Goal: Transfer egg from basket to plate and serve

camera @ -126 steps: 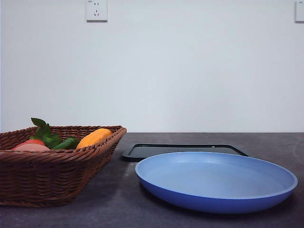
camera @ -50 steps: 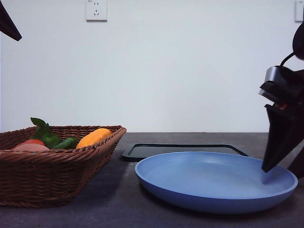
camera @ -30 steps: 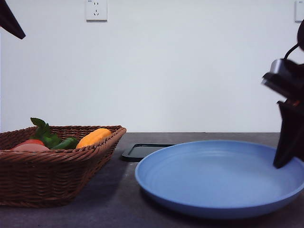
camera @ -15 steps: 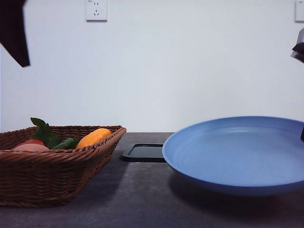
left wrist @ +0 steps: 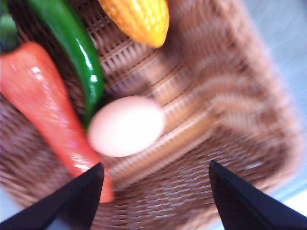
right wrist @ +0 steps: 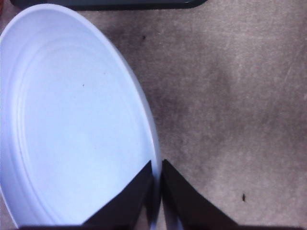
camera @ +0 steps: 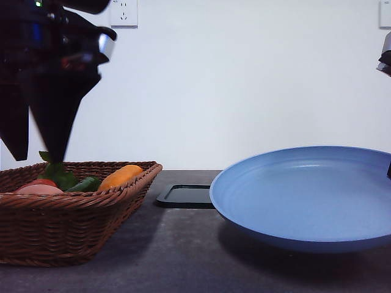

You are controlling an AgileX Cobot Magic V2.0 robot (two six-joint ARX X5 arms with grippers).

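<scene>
Since half a second ago the left end effector [camera: 38, 155] has descended into the front view above the basket [camera: 73, 223], fingers spread wide; the plate [camera: 305, 201] has barely shifted. Wrist footage shows the egg [left wrist: 126, 126] lying on the basket floor beside a green pepper [left wrist: 76, 52] and a red pepper [left wrist: 43, 105], untouched between the spread fingers. Right end effector [right wrist: 156, 191] is pinched on the plate rim, holding the plate tilted above the desk [camera: 183, 256].
</scene>
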